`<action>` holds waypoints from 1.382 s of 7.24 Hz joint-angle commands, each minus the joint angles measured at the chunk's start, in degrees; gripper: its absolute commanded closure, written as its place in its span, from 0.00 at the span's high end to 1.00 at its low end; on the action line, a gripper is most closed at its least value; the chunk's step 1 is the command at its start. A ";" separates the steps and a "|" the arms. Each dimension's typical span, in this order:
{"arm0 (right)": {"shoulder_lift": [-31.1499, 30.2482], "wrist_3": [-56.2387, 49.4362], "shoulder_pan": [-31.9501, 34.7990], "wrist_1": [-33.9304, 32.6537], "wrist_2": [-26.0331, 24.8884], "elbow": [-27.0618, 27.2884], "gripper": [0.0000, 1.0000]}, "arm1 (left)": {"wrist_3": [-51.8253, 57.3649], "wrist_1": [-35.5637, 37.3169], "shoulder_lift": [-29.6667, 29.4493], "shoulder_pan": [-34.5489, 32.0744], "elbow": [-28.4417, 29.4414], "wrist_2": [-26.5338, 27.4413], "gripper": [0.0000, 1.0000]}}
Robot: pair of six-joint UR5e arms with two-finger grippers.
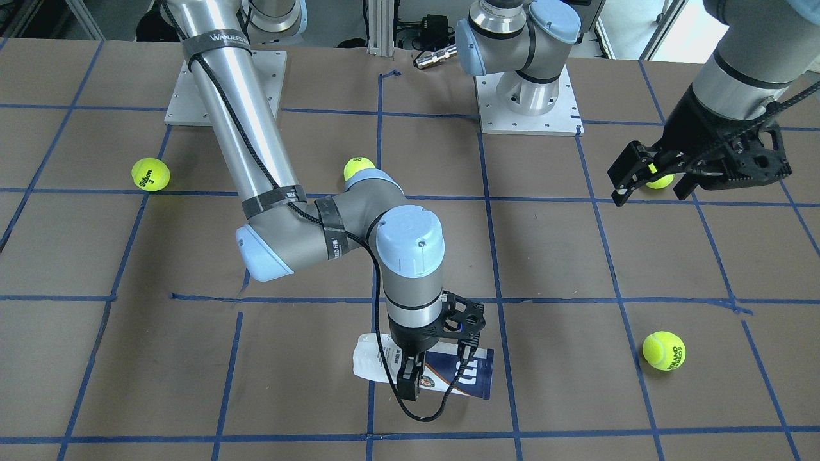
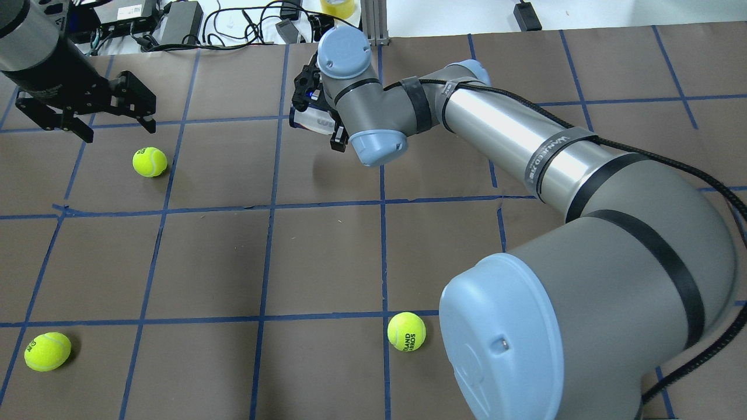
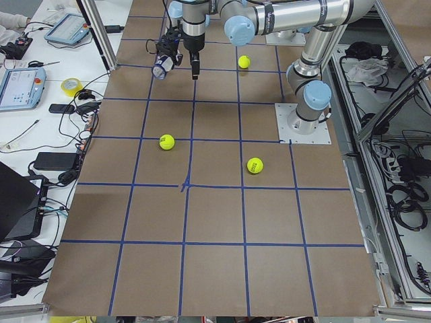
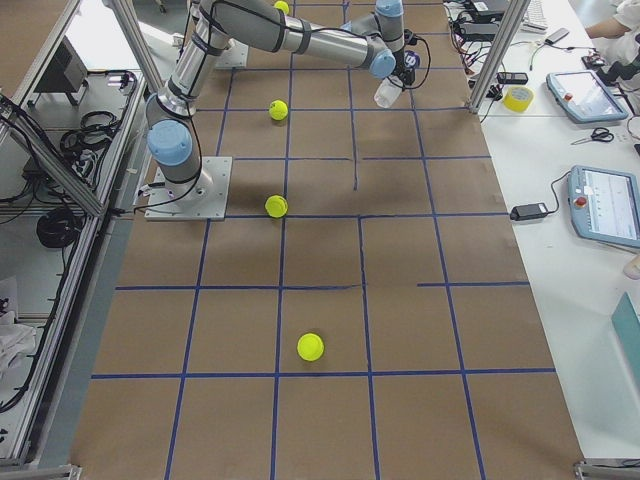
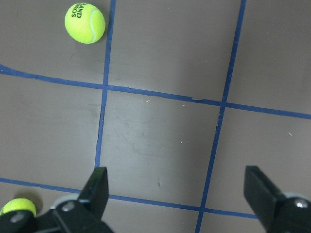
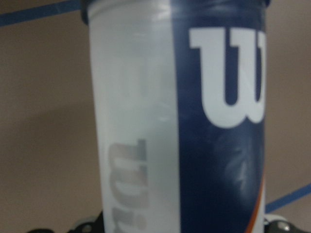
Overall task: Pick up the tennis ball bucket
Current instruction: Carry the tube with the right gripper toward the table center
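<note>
**Front view:** right gripper [image 1: 437, 366] clamped across mid-length of slim clear plastic tennis-ball tube with white-and-navy label [image 1: 371, 362]. Tube horizontal, over operator-side half of brown taped table [image 1: 576, 256]. Keep your grip centred; raise straight up.

**Overhead:** left gripper [image 2: 87, 119] spread wide, empty, well apart from tube. Leave it parked.

**Right wrist:** label fills frame, tube seated between fingers. Watch for slip or tilt. Tube is clear of table.

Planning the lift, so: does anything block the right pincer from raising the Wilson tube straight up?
Nothing visible does. The right pincer grips the Wilson tube; the nearest tennis ball lies well apart, and the left pincer hangs far aside.
</note>
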 commanded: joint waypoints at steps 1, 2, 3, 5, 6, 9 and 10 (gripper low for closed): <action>1.43 -8.61 1.03 -0.63 -0.05 0.20 0.76 | 2.29 -0.01 -0.03 1.68 -0.28 -0.77 1.00; 1.95 -14.10 1.03 -0.63 -0.22 0.20 0.80 | 2.82 -0.01 -0.03 1.95 -0.37 -0.86 1.00; 2.13 -16.24 1.03 -0.54 -0.49 0.55 0.81 | 2.82 -0.01 -0.03 1.96 -0.37 -0.86 1.00; 2.92 -16.09 1.03 -0.63 -0.14 0.47 0.88 | 2.82 -0.01 -0.12 1.96 -0.37 -0.86 1.00; 3.01 -16.00 1.03 -0.37 0.04 0.55 1.00 | 2.82 -0.01 -0.12 1.96 -0.37 -0.86 1.00; 1.27 -16.00 1.03 -0.45 -0.84 0.38 1.00 | 2.82 -0.01 -0.47 1.96 -0.46 -0.78 1.00; -1.53 -15.82 0.94 -0.28 -0.93 0.55 1.00 | 2.82 0.08 -0.90 1.96 -0.28 -0.86 1.00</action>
